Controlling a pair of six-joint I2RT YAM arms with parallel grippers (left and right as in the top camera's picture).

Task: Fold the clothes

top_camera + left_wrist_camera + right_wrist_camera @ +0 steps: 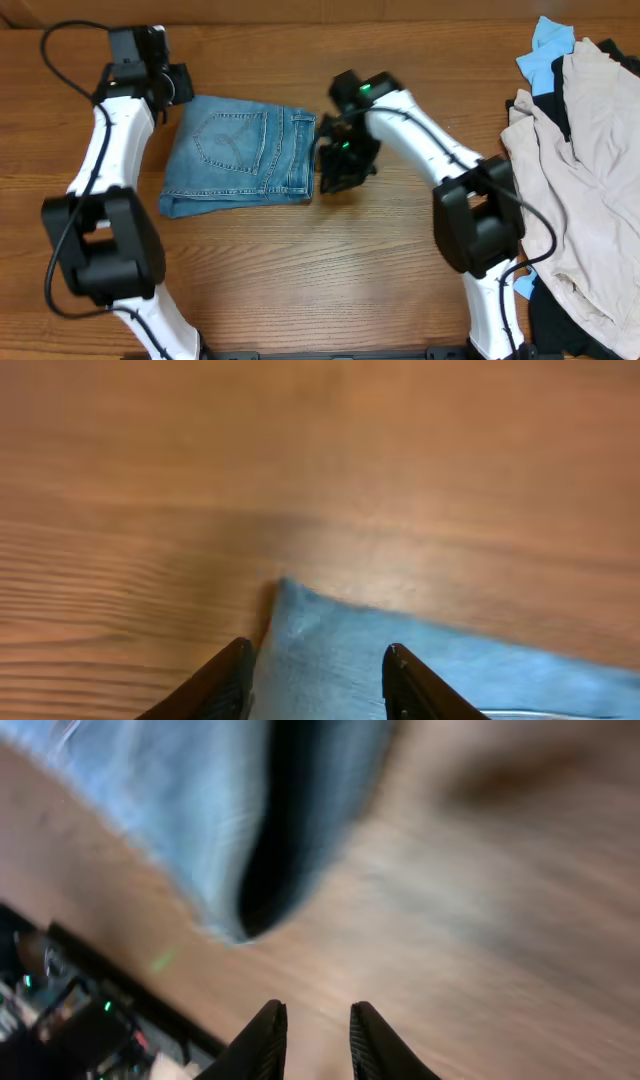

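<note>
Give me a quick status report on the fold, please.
Left pincer open at jeans corner. Right pincer ajar, empty, beside jeans. Jeans folded flat. Beige garments off to the side.

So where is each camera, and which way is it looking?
Overhead: fixed above the table, looking straight down at the folded jeans; both arms, the left gripper and right gripper show.
Left wrist: on the left arm, looking low across the table at a jeans corner; its two fingers show.
Right wrist: on the right arm, looking at the jeans' edge, blurry; its two fingers show.
Shared: both wrist views see jeans and table.
</note>
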